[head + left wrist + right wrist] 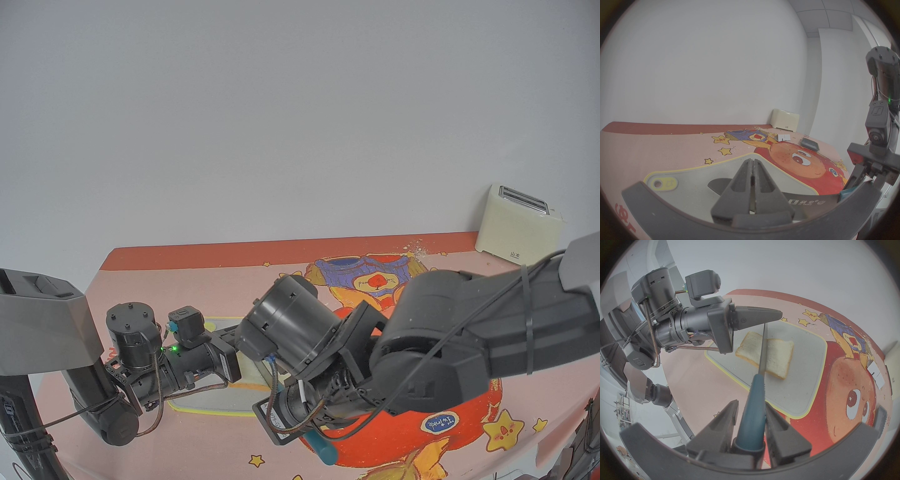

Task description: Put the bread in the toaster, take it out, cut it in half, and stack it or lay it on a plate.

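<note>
A slice of white bread lies flat on the grey, yellow-rimmed cutting board. My right gripper is shut on the teal handle of a knife. Its blade runs across the middle of the slice; I cannot tell whether it touches. My left gripper is shut and empty, hovering just above the far side of the bread next to the blade tip. In the left wrist view its fingers are pressed together over the board. The cream toaster stands at the table's far right corner.
The table has a cartoon-printed pink cover with a red back edge against a white wall. A small dark flat object and white pieces lie near the toaster. My right arm crosses low over the table's middle.
</note>
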Controlling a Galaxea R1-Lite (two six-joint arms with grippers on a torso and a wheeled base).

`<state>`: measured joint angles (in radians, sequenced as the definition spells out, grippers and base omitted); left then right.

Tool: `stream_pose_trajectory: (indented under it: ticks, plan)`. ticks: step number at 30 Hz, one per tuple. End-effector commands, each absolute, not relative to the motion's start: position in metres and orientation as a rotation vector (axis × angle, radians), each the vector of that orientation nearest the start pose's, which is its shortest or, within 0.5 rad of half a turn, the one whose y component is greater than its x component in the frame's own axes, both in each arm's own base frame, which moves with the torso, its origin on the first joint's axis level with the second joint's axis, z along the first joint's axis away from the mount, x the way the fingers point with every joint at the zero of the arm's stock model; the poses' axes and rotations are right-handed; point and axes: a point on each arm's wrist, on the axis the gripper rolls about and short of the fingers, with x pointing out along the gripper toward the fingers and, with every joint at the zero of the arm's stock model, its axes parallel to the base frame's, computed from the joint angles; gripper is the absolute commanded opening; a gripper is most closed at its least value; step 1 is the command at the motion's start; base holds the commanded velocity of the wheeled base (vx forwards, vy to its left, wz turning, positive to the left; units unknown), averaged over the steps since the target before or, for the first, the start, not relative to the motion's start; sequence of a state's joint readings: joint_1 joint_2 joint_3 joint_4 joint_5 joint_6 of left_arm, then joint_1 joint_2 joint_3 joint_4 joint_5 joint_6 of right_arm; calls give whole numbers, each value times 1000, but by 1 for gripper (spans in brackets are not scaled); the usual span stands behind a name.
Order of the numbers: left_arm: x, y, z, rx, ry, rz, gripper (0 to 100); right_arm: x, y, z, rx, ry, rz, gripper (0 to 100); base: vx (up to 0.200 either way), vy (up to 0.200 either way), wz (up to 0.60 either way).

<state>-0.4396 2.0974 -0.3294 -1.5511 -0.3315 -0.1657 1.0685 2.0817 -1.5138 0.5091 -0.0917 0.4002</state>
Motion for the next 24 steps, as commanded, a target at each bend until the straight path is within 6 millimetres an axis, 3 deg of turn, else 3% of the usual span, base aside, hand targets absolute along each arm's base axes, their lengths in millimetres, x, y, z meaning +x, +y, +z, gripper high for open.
stream_pose_trajectory:
  ticks: [1, 12, 17, 24]
  plan:
    - [261, -131, 54, -148, 262, -751, 0, 186, 335, 133, -284, 1092, 654, 0, 0, 0, 0]
    - [261, -133, 56, -148, 253, -756, 0, 187, 338, 124, -302, 1110, 649, 0, 0, 0, 0]
    - [258, -132, 71, -152, 204, -764, 0, 186, 339, 123, -303, 1113, 651, 0, 0, 0, 0]
    - [256, -134, 74, -165, 199, -775, 0, 186, 340, 120, -308, 1118, 650, 0, 0, 0, 0]
